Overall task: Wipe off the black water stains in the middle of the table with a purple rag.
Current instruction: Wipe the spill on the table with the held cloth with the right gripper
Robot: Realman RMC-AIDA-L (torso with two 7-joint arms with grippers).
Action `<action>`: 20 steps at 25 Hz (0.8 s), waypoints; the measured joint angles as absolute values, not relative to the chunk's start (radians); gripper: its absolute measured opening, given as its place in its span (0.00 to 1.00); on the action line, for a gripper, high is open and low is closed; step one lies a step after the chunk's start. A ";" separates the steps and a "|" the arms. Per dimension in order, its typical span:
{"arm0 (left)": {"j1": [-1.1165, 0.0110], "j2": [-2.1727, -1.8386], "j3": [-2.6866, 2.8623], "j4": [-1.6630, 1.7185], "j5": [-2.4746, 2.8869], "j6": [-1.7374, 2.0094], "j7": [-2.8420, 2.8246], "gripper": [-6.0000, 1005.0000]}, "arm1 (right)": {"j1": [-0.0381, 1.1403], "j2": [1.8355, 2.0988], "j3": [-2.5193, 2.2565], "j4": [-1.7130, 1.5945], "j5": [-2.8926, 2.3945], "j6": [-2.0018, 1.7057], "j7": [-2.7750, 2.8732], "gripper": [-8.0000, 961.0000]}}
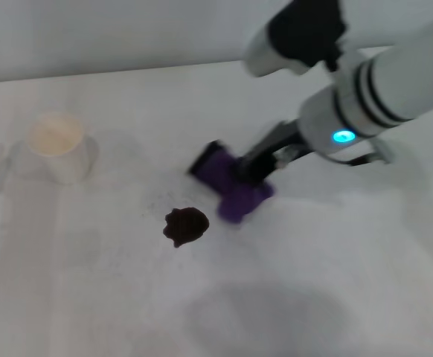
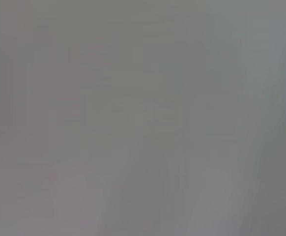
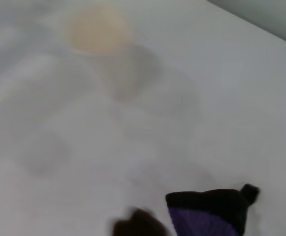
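One purple rag (image 1: 233, 184) is clamped in the right hand (image 1: 252, 169), at two o'clock of the black water stains (image 1: 184, 225) on the bench (image 1: 335, 282).

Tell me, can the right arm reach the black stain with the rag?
Probably yes. The right gripper holds the rag just beside the stain, and only bare table lies between them. The cup stands well off to the side.

Big round white right arm (image 1: 395, 74), thin black rings around it, small bright blue-green light on the white wrist part, black cap on a white bump up top, dark thin metal right gripper (image 1: 250, 169) at the end
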State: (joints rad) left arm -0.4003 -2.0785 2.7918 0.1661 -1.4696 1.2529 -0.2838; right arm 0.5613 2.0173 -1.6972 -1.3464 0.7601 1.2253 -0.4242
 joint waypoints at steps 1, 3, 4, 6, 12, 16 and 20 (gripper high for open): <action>-0.402 -2.079 2.792 0.169 -1.469 1.253 -0.284 0.88 | 0.575 2.019 -1.721 -1.320 0.784 1.201 -0.453 0.08; -0.405 -2.079 2.792 0.172 -1.468 1.253 -0.284 0.88 | 0.612 2.023 -1.775 -1.237 0.833 1.134 -0.510 0.08; -0.407 -2.079 2.792 0.172 -1.467 1.254 -0.284 0.88 | 0.634 2.024 -1.798 -1.187 0.860 1.106 -0.537 0.08; -0.414 -2.079 2.796 0.172 -1.463 1.254 -0.284 0.88 | 0.683 2.025 -1.843 -1.075 0.938 1.048 -0.590 0.08; -0.431 -2.079 2.801 0.167 -1.462 1.252 -0.284 0.88 | 0.709 2.028 -1.989 -0.935 1.068 0.841 -0.673 0.08; -0.442 -2.079 2.801 0.164 -1.462 1.252 -0.282 0.88 | 0.678 2.028 -2.031 -0.926 1.165 0.778 -0.760 0.08; -0.445 -2.079 2.801 0.164 -1.462 1.252 -0.278 0.88 | 0.676 2.028 -2.041 -0.890 1.313 0.828 -0.862 0.08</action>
State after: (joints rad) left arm -0.4447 -2.0785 2.8010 0.1641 -1.4617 1.2517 -0.2784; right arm 0.6759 2.0279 -2.0414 -0.8896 1.3125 0.8278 -0.8623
